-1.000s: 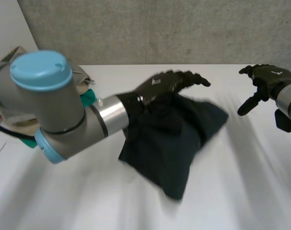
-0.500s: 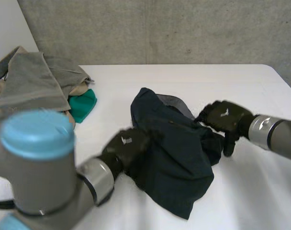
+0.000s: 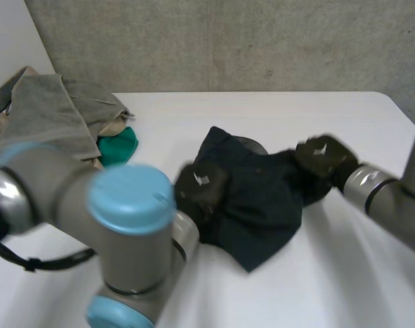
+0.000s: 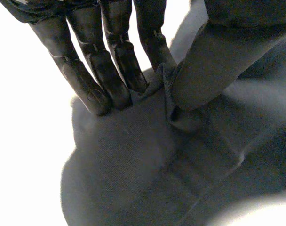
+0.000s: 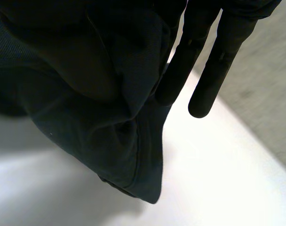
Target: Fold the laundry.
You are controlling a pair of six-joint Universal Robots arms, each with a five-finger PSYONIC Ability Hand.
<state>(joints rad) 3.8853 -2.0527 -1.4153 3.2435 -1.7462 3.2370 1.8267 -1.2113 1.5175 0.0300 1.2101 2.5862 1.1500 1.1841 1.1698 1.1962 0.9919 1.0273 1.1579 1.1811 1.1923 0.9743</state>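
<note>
On a white surface [image 3: 194, 113], left hand [image 3: 201, 188] fingers [image 4: 112, 75] pinch one edge of a dark garment [image 3: 262, 205]; right hand [image 3: 323, 157] fingers clutch the opposite side. Spreading flat likely follows.

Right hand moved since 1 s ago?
Yes. The right hand has left the table's far right corner and come inward, toward the pile, and now holds the cloth's right edge.

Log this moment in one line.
item: crumpled dark navy cloth on white table | left hand: pinching its left edge | right hand: gripping its right side | folded: not yet
</note>
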